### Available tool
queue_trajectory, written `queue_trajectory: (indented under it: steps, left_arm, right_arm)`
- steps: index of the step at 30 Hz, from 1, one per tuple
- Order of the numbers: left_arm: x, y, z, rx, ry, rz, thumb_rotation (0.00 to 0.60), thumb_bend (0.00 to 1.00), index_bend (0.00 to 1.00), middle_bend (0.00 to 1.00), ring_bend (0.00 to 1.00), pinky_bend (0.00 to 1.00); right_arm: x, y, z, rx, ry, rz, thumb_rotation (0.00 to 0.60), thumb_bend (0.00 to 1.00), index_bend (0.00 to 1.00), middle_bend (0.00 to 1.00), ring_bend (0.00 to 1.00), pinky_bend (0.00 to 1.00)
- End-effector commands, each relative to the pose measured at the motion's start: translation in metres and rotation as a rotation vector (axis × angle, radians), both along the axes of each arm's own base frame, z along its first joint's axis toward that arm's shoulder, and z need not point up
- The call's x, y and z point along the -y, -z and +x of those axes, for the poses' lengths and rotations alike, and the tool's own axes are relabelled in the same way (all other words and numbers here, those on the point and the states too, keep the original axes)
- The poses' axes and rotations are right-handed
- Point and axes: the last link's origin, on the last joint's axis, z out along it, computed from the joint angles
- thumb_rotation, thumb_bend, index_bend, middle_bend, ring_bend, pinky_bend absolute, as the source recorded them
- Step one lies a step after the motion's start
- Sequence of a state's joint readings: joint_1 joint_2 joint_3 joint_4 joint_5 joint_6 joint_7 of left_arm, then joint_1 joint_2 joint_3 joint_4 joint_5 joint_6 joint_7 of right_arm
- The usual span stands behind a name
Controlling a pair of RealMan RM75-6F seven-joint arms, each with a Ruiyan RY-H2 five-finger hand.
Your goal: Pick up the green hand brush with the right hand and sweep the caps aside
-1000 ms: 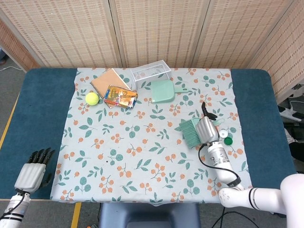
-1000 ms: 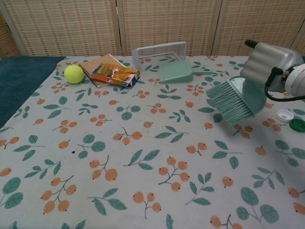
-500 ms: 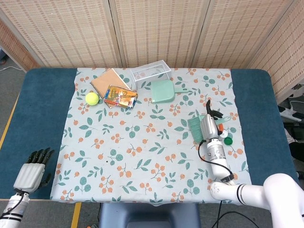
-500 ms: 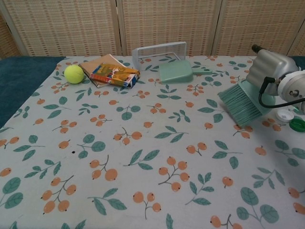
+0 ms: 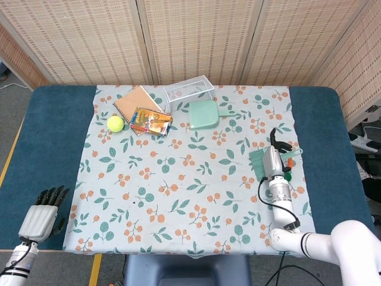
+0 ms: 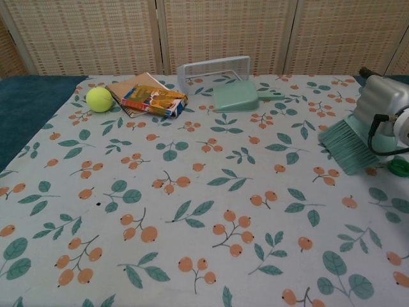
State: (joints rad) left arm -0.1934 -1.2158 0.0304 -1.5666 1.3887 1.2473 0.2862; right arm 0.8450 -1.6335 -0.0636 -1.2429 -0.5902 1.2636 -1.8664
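One brush [image 6: 346, 145] held in right hand [image 6: 382, 102] near right edge of table, bristles down on cloth beside a green cap [image 6: 400, 167]. Judged light, stiff-handled, soft-bristled; best held at handle. Left hand [image 5: 43, 213] empty, fingers loosely apart, at front left corner.

Open cloth [image 6: 192, 211] ahead; dustpan [image 6: 235, 97] and wire basket [image 6: 213, 69] crowd the back.

Right hand [image 5: 272, 161] grips the green brush [image 5: 258, 161], well right of the dustpan [image 5: 203, 114] and nearer the camera. A green cap [image 5: 287, 176] peeks out just right of that hand. Basket [image 5: 189, 91] sits just behind the dustpan; notebook [image 5: 136, 101], book [image 5: 151, 121] and ball [image 5: 115, 123] lie to its left. Left hand [image 5: 43, 214] rests far left and near, holding nothing.
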Motion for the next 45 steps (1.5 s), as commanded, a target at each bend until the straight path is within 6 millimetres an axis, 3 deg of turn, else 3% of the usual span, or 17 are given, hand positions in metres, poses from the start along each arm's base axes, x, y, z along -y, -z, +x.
queue_trajectory:
  steps: [1, 12, 15, 20, 24, 27, 33, 39, 42, 45]
  left_arm:
    - [0.001, 0.001, 0.001, -0.001, 0.003, -0.001, 0.600, 0.43, 0.00, 0.00, 0.00, 0.08]
    - [0.001, 0.008, 0.004, -0.005, 0.013, -0.022, 0.600, 0.43, 0.00, 0.00, 0.00, 0.08]
    - [0.001, 0.008, 0.005, -0.004, 0.017, -0.025, 0.600, 0.43, 0.00, 0.00, 0.00, 0.08]
    - [0.001, 0.008, 0.005, 0.000, 0.020, -0.022, 0.600, 0.43, 0.00, 0.00, 0.00, 0.08]
    - [0.001, 0.009, 0.005, 0.001, 0.018, -0.025, 0.600, 0.43, 0.00, 0.00, 0.00, 0.08]
    - [0.001, 0.008, 0.005, 0.003, 0.019, -0.023, 0.600, 0.43, 0.00, 0.00, 0.00, 0.08]
    - [0.000, 0.005, 0.004, 0.009, 0.014, -0.018, 0.600, 0.43, 0.00, 0.00, 0.00, 0.08]
    - [0.002, 0.004, 0.006, 0.014, 0.021, -0.019, 0.600, 0.43, 0.00, 0.00, 0.00, 0.08]
    - [0.003, 0.003, 0.006, 0.018, 0.020, -0.015, 0.600, 0.43, 0.00, 0.00, 0.00, 0.08]
    - [0.003, 0.000, 0.005, 0.019, 0.015, -0.009, 0.600, 0.43, 0.00, 0.00, 0.00, 0.08]
  right_arm:
    - [-0.002, -0.006, -0.010, -0.013, 0.017, -0.007, 0.600, 0.54, 0.89, 0.78, 0.45, 0.00]
    - [-0.011, -0.049, -0.062, -0.088, 0.094, -0.060, 0.600, 0.54, 0.89, 0.78, 0.45, 0.00]
    - [-0.012, -0.058, -0.067, -0.029, 0.095, -0.067, 0.600, 0.54, 0.89, 0.78, 0.45, 0.00]
    - [-0.016, -0.072, -0.053, 0.310, 0.046, -0.087, 0.600, 0.54, 0.89, 0.78, 0.45, 0.00]
    - [-0.026, -0.084, -0.030, 0.613, 0.041, -0.083, 0.600, 0.54, 0.90, 0.78, 0.45, 0.00]
    - [-0.034, -0.086, -0.012, 0.737, 0.030, -0.055, 0.600, 0.54, 0.90, 0.78, 0.45, 0.00]
    - [-0.061, -0.054, 0.013, 0.929, 0.071, 0.063, 0.600, 0.54, 0.90, 0.78, 0.45, 0.00]
    - [-0.082, -0.002, 0.008, 0.912, 0.086, 0.176, 0.600, 0.54, 0.89, 0.78, 0.46, 0.00]
    - [-0.087, 0.015, 0.000, 0.917, 0.086, 0.179, 0.600, 0.52, 0.74, 0.74, 0.42, 0.00]
    - [-0.091, 0.020, -0.005, 0.912, 0.059, 0.179, 0.600, 0.49, 0.36, 0.54, 0.34, 0.00]
